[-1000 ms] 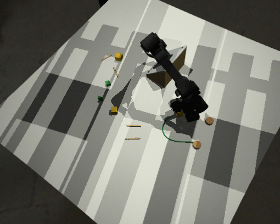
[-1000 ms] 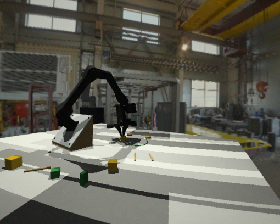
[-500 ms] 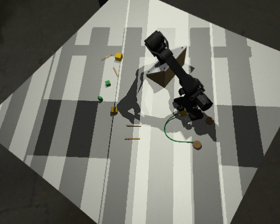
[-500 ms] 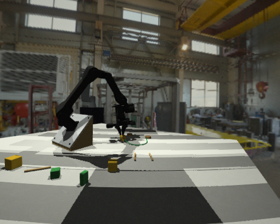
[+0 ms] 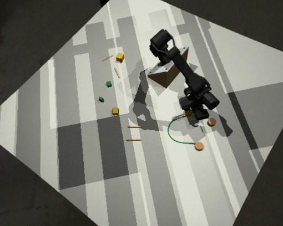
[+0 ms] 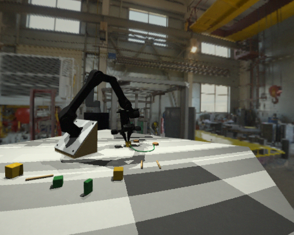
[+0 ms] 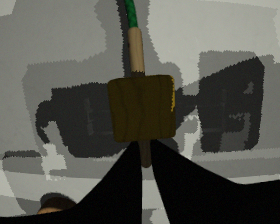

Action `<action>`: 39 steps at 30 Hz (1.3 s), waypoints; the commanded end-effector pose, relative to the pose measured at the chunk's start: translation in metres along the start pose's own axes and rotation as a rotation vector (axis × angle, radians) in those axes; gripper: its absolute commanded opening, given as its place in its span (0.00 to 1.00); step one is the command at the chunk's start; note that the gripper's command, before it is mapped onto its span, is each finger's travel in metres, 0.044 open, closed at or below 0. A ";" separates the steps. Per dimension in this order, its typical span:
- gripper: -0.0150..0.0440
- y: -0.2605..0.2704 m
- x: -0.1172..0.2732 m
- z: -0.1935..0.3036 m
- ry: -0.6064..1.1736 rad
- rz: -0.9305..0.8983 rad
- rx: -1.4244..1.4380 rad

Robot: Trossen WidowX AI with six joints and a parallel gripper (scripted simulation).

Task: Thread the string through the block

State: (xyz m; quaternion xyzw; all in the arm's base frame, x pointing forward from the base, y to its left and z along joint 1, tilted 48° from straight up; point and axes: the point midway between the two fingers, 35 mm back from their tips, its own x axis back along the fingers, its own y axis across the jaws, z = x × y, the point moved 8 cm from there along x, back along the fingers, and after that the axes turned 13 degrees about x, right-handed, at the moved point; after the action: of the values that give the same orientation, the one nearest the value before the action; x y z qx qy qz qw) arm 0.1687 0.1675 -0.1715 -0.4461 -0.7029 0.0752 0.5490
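The yellow-brown wooden block (image 5: 188, 113) (image 6: 128, 143) (image 7: 142, 109) is under the gripper. The stick (image 7: 136, 50) runs through the block: its string end sticks out at the top of the wrist view, its bare tip at the bottom. My gripper (image 6: 128, 141) (image 7: 144, 146) is shut on that short bare tip, close against the block. The green string (image 5: 168, 129) (image 6: 143, 151) (image 7: 131, 14) curves from the stick to its round button (image 5: 199, 145) (image 6: 155, 143) and is outside the block. Whether the block touches the table is hard to tell.
A second round button (image 5: 211, 122) (image 6: 136, 141) (image 7: 47, 212) lies near the gripper. Loose sticks (image 5: 135, 127) (image 6: 142, 164), two other yellow blocks (image 5: 115, 111) (image 6: 118, 174) and two green pieces (image 5: 109, 84) (image 6: 57, 181) lie farther off. The arm stands on a wedge (image 5: 168, 78) (image 6: 89, 145).
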 end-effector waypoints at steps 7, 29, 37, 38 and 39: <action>0.25 0.000 -0.003 0.015 -0.002 -0.007 -0.003; 0.25 0.003 -0.001 0.045 -0.009 -0.042 -0.002; 0.25 0.004 0.000 0.055 -0.010 -0.053 -0.002; 0.25 0.004 0.000 0.056 -0.010 -0.054 -0.002; 0.25 0.005 0.000 0.058 -0.010 -0.055 -0.002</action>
State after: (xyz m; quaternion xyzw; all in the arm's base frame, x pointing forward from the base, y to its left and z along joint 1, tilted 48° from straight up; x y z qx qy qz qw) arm 0.1264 0.1918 -0.1922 -0.4250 -0.7189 0.0631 0.5465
